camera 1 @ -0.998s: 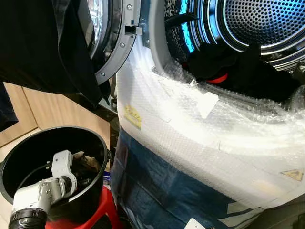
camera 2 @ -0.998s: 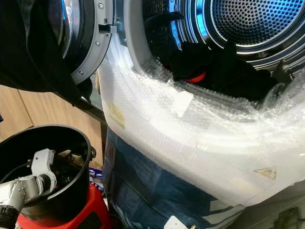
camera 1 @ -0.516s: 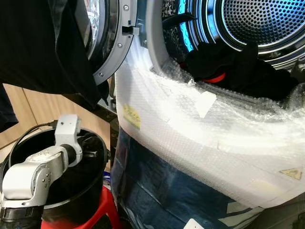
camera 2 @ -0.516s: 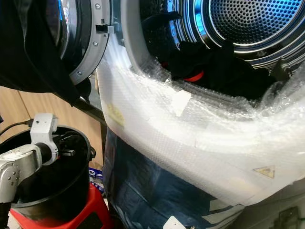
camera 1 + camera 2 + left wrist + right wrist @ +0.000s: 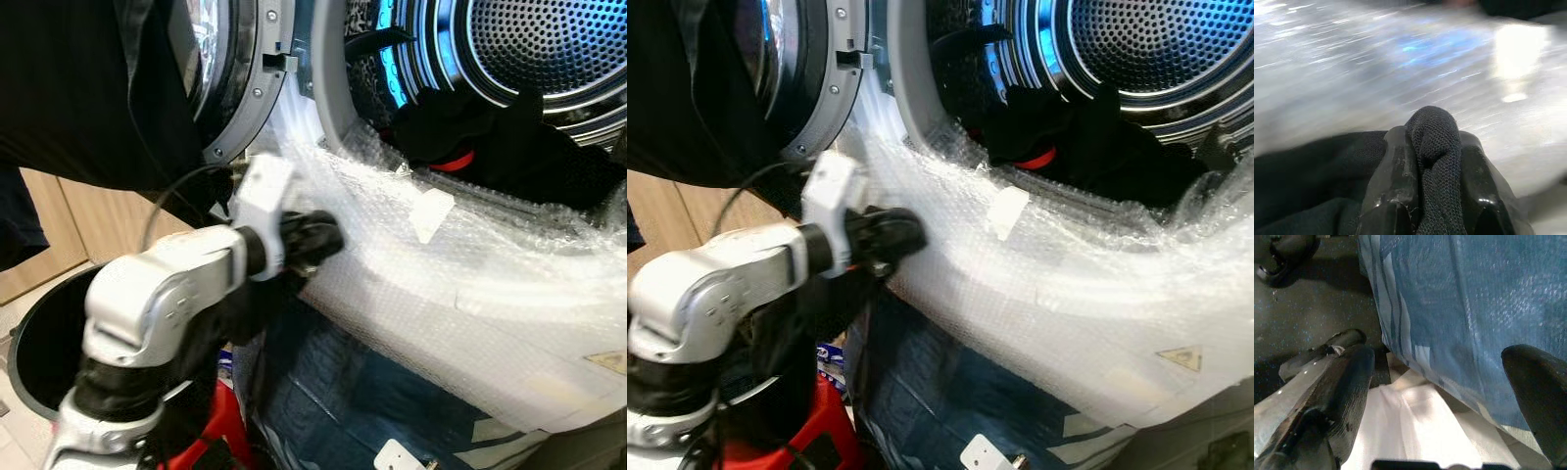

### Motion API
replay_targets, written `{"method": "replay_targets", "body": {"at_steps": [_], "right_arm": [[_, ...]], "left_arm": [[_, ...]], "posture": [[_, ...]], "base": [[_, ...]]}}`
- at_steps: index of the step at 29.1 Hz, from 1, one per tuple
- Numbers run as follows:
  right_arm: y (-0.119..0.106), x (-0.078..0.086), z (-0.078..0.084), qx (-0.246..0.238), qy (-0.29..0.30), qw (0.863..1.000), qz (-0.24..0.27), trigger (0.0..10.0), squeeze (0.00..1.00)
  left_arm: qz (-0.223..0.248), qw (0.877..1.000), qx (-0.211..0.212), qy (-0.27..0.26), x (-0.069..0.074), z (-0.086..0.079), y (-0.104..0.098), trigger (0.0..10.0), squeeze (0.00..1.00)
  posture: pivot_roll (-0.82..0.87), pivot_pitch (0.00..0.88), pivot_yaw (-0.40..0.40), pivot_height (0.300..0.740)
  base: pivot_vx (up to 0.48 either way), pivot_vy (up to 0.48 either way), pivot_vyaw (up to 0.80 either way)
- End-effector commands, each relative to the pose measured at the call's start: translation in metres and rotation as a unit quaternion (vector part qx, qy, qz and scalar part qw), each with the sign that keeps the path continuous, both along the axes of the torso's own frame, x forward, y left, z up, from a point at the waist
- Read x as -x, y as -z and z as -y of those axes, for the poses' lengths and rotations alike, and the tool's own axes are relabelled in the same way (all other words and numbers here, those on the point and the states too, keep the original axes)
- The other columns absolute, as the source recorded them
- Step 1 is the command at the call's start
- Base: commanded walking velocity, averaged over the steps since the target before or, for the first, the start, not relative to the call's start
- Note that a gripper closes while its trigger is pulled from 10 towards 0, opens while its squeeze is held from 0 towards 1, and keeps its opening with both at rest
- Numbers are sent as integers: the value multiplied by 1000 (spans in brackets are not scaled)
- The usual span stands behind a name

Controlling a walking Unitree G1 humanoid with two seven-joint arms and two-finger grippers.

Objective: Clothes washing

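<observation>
My left gripper point(image 5: 328, 238) is raised against the bubble-wrapped front of the washing machine point(image 5: 460, 284), just below the drum opening. Its fingers point(image 5: 1393, 166) are shut on a black knit cloth point(image 5: 1433, 128), which trails down under the arm point(image 5: 838, 304). Dark clothes with a red patch point(image 5: 500, 142) lie at the mouth of the blue-lit drum point(image 5: 549, 44). A black bucket point(image 5: 34, 338) stands on a red stool point(image 5: 211, 441) at the lower left. My right gripper point(image 5: 1442, 382) hangs open, low beside the blue-wrapped base of the machine.
The round washer door point(image 5: 245, 88) stands open to the left, and a large black garment point(image 5: 88, 88) hangs in front of it. Wooden cabinet fronts point(image 5: 69, 235) lie behind the bucket. White sheeting point(image 5: 1415, 431) and dark floor point(image 5: 1317, 298) are under the right gripper.
My left arm has come up out of the bucket and swung right to the washer's front, carrying the black cloth.
</observation>
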State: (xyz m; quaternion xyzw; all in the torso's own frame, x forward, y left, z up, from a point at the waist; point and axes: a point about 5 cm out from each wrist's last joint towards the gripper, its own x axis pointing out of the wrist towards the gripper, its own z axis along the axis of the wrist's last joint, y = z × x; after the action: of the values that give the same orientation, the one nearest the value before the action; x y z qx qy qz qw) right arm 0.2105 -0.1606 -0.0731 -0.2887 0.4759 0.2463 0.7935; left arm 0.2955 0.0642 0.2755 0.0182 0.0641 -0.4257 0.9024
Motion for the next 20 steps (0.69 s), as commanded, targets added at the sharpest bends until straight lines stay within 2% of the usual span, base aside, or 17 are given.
{"method": "replay_targets", "body": {"at_steps": [1,3,4,7,10,13,18,20], "right_arm": [[1,2,3,0,15,1000,-7,10000,0],[2,3,1,-1,15,1000,-7,10000,0],[2,3,1,-1,15,1000,-7,10000,0],[3,5,2,-1,16,1000,-10,10000,0],[3,5,2,0,17,1000,-11,10000,0],[3,6,1,-5,23,1000,-11,10000,0],[6,10,1,-10,33,999,-14,10000,0],[7,13,3,-7,31,999,-17,10000,0]], "left_arm": [[-1,997,3,79,12,24,-5,0,0],[-12,994,12,109,15,37,-4,0,0],[-12,994,12,109,15,37,-4,0,0],[-35,985,44,163,15,64,-9,0,0],[-41,981,55,184,12,80,-10,0,0],[-67,973,80,208,17,95,-7,0,0],[-96,970,90,202,19,91,4,0,0],[-110,975,76,178,15,73,20,0,0]], "posture": [[222,0,-103,740],[215,0,-94,740],[215,0,-94,740],[213,0,-85,740],[195,0,-70,740],[175,0,-55,740],[166,0,-45,740],[164,0,-39,740]], "base": [[0,0,0],[0,0,0],[0,0,0],[0,0,0],[0,0,0],[0,0,0],[0,0,0],[0,0,0]]}}
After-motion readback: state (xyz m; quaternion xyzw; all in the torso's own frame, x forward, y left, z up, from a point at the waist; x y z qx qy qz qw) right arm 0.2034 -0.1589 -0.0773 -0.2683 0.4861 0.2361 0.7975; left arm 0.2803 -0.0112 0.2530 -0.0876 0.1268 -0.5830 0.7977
